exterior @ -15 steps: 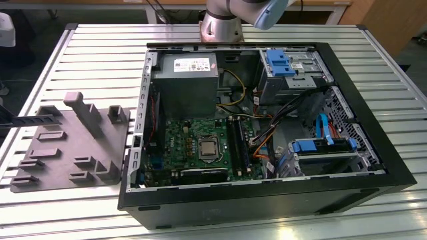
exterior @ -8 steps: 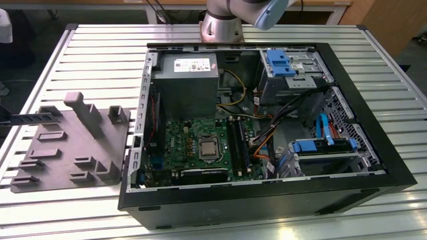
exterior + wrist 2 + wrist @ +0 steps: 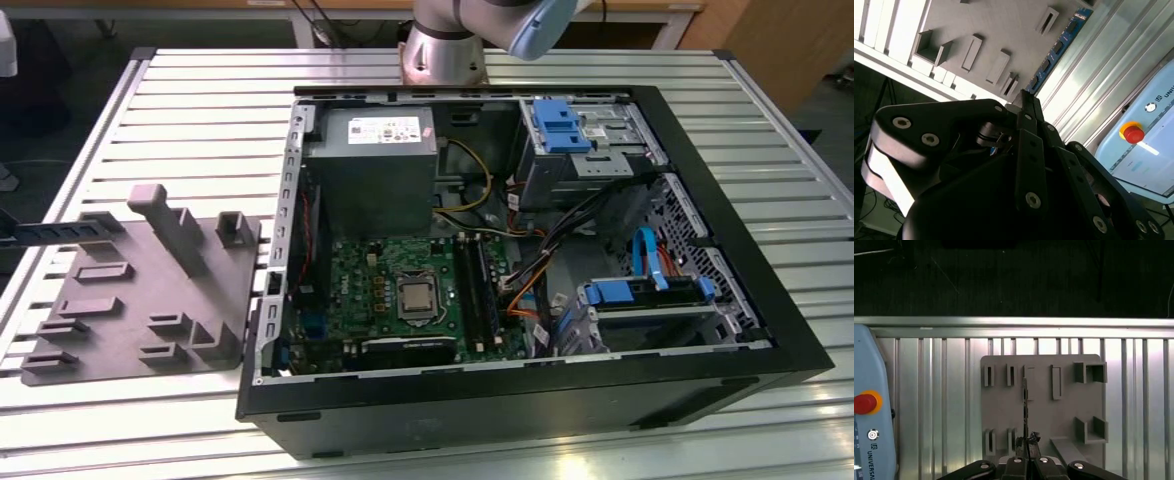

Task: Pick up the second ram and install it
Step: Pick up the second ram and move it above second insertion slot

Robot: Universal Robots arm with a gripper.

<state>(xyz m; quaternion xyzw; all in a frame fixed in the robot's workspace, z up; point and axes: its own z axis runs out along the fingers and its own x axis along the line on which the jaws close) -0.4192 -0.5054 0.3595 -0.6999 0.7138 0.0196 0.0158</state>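
Dark lettering stands on the pale blue pendant [image 3: 869, 365] (near its red button [image 3: 864, 403]); the power supply label [image 3: 383, 130] is unreadable.

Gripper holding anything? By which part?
Yes: the gripper is shut on one end of the slim, flat blue memory stick, above the grey moulded plastic tray.

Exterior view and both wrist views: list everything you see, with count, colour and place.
table: one, silver, slatted, under everything.
computer case: one, black, open, on the table.
tray: one, grey, at the exterior view's left of the case.
pendant: one, light blue, red button, beside the tray.
second ram: one, blue and dark, over the tray.
arm: one, silver and light blue, beyond the case.
gripper: one, black, shut on the second ram.
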